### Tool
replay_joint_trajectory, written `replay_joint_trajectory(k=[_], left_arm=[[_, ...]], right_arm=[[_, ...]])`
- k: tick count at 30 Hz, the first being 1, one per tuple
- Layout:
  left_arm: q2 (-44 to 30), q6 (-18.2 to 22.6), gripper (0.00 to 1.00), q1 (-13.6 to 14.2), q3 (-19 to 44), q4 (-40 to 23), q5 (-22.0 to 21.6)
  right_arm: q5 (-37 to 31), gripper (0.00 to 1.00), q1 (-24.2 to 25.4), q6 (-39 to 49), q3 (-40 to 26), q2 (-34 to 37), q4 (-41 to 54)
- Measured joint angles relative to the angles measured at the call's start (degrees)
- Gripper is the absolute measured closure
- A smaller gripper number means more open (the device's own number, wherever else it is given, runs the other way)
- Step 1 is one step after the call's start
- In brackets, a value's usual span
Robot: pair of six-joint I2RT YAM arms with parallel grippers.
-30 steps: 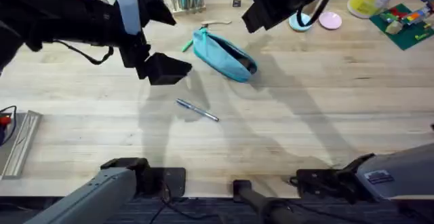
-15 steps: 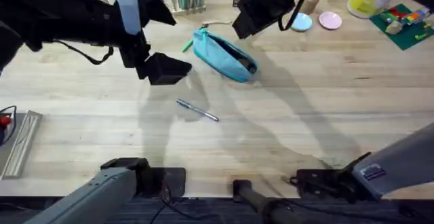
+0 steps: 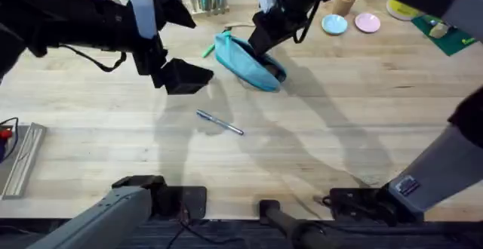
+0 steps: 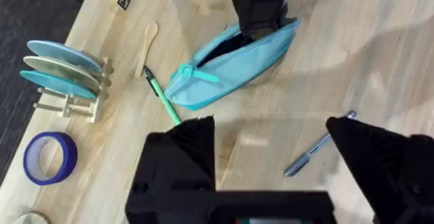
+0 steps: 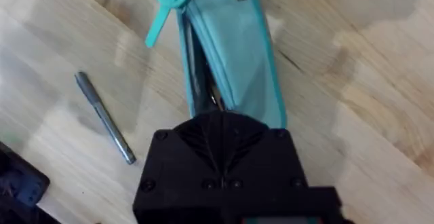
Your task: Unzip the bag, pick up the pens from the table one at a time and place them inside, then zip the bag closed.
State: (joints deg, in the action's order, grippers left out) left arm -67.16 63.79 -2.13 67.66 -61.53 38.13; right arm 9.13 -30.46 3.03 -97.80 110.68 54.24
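The right gripper (image 3: pixel 260 44) was seen low over the bag (image 3: pixel 249 60), at the end away from the zipper pull; it was clenched. The left gripper (image 4: pixel 271 142) was held released, fingers wide apart, above the surface (image 3: pixel 339 128), well short of the bag.

The bag lay on its side near the far middle of the surface, its zipper partly parted so that a dark slit could be made out along the top. It was judged soft and light, likely to sag and slide if pushed, so one end would need to be pinned while the pull tab (image 5: pixel 168 10) is drawn. The tab was judged the best hold: flat, stiff and standing clear of the fabric.

The green pen (image 4: pixel 161 98) lay just beside the tab end of the bag. The silver pen (image 3: pixel 219 122) lay apart, nearer the arms' bases. Both were judged slim, hard and prone to roll.
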Motion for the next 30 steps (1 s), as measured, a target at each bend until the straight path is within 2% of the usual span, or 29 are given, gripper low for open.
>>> replay_joint_trajectory(k=[16,19,20,21,26,27,30], left_arm=[[0.00,0.00,0.008,0.00,0.00,-0.01,0.00],[0.00,0.00,0.008,0.00,0.00,-0.01,0.00],[0.00,0.00,0.008,0.00,0.00,-0.01,0.00],[0.00,0.00,0.008,0.00,0.00,0.01,0.00],[0.00,0.00,0.008,0.00,0.00,0.00,0.00],[0.00,-0.02,0.008,0.00,0.00,-0.01,0.00],[0.00,0.00,0.008,0.00,0.00,-0.01,0.00]], right_arm=[[0.78,0.972,0.00,0.00,0.00,4.66,-2.19],[0.78,0.909,0.00,-0.04,0.00,4.83,-2.85],[0.78,0.875,0.00,-0.01,0.00,4.81,-2.94],[0.80,0.799,0.00,-0.15,0.00,4.83,-3.00],[0.85,0.087,-0.02,0.00,0.00,4.83,-3.04],[0.85,0.027,-0.02,0.12,0.00,4.83,-3.06],[0.85,0.005,0.00,0.17,0.00,4.83,-3.04]])
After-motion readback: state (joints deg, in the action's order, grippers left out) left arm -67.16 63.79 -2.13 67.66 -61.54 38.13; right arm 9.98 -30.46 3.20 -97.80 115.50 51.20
